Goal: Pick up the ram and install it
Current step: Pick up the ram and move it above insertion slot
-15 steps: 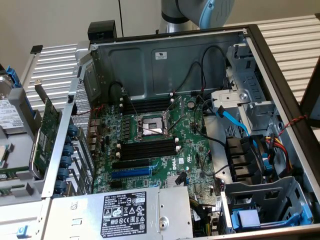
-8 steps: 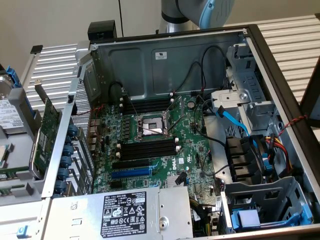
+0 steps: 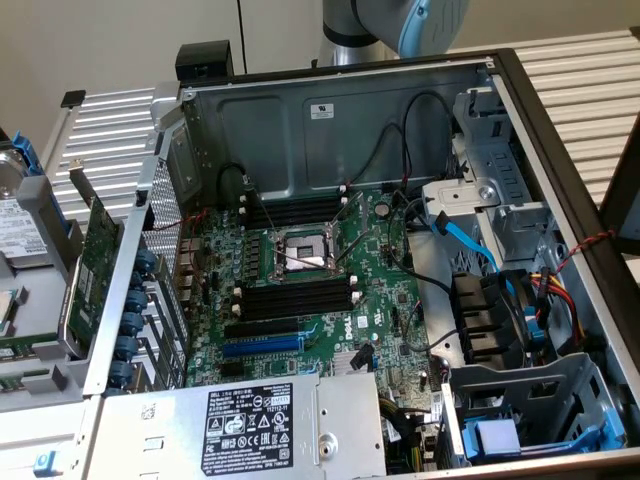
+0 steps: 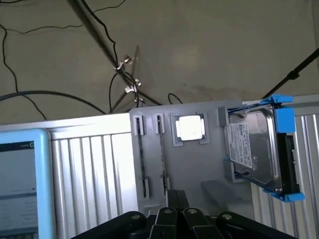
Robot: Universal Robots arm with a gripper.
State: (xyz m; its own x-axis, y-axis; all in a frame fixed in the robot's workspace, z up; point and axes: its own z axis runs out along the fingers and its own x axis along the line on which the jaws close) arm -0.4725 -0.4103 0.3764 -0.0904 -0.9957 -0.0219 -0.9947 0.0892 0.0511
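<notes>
In the wrist view my gripper [image 4: 174, 199] is shut with nothing between its black fingers. It hangs over a grey holder plate [image 4: 199, 169]. Two thin dark sticks, the ram [image 4: 142, 154], stand on edge in the plate's narrow grooves, just beyond the fingertips and apart from them. In the exterior view the open computer case shows its green motherboard [image 3: 300, 330]. Black memory slots with white end clips [image 3: 295, 298] lie on both sides of the processor socket [image 3: 300, 252]. My arm [image 3: 400, 20] rises behind the case's back wall.
On the holder plate sit a square silver processor [image 4: 190, 128] and a hard drive in a blue bracket [image 4: 254, 149]. A screen [image 4: 22, 184] stands beside the ribbed table. Left of the case lies a green expansion card [image 3: 95, 260]. Cables and a fan [image 3: 490, 320] crowd the case's right.
</notes>
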